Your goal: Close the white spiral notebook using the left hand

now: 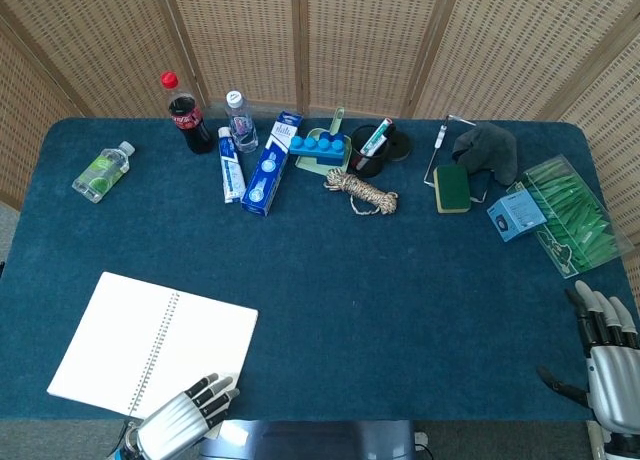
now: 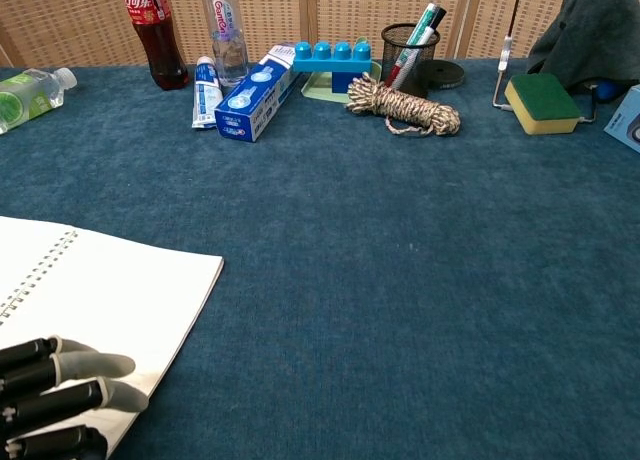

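Observation:
The white spiral notebook point(image 1: 150, 345) lies open and flat at the near left of the table, spiral running down its middle; the chest view shows its right page point(image 2: 110, 300). My left hand point(image 1: 182, 417) sits at the notebook's near right corner, fingers extended and lying on the page edge, seen as dark-and-grey fingers point(image 2: 60, 390) in the chest view. It grips nothing. My right hand point(image 1: 608, 355) hangs at the table's near right corner with fingers spread, holding nothing.
Along the far edge stand a cola bottle point(image 1: 185, 112), water bottle point(image 1: 240, 120), toothpaste boxes point(image 1: 262, 162), blue blocks point(image 1: 320, 145), pen cup point(image 1: 370, 148), rope point(image 1: 362, 192), sponge point(image 1: 452, 188), grey cloth point(image 1: 490, 150). A green bottle point(image 1: 102, 170) lies far left, a green packet point(image 1: 572, 215) right.

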### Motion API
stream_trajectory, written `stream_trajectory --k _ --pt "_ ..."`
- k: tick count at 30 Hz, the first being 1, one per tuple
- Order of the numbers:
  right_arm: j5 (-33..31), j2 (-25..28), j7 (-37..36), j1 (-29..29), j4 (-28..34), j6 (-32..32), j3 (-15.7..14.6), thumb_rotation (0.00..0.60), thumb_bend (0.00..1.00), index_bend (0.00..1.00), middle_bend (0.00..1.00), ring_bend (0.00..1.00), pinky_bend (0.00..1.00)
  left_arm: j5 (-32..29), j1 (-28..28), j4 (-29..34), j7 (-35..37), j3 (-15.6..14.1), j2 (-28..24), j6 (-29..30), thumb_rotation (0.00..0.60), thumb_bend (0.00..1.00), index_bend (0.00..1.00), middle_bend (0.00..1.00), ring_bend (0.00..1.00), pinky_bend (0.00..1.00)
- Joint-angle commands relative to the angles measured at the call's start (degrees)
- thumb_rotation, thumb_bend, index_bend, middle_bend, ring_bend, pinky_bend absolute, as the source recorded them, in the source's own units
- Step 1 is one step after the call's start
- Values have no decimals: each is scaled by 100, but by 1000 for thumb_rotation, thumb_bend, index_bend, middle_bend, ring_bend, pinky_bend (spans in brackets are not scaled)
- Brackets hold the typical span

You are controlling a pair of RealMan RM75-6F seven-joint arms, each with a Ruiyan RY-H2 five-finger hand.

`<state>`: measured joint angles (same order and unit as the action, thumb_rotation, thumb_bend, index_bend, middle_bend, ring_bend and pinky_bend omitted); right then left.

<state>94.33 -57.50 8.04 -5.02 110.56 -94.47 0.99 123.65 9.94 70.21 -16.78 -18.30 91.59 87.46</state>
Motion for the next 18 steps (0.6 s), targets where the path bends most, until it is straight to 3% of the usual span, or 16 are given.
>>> stream_trajectory --k 1,9,18 --pt "-4 0 2 1 -1 0 2 600 0 0 0 0 0 -12 -9 -16 63 32 16 77 600 203 505 308 210 265" --pt "-14 14 -32 4 2 20 -6 600 0 0 0 0 0 -107 -16 72 151 165 -24 278 600 210 519 303 208 266" --pt "23 37 -82 -4 8 14 -29 600 0 0 0 0 0 -360 -68 370 265 405 -431 669 600 211 498 283 200 264"
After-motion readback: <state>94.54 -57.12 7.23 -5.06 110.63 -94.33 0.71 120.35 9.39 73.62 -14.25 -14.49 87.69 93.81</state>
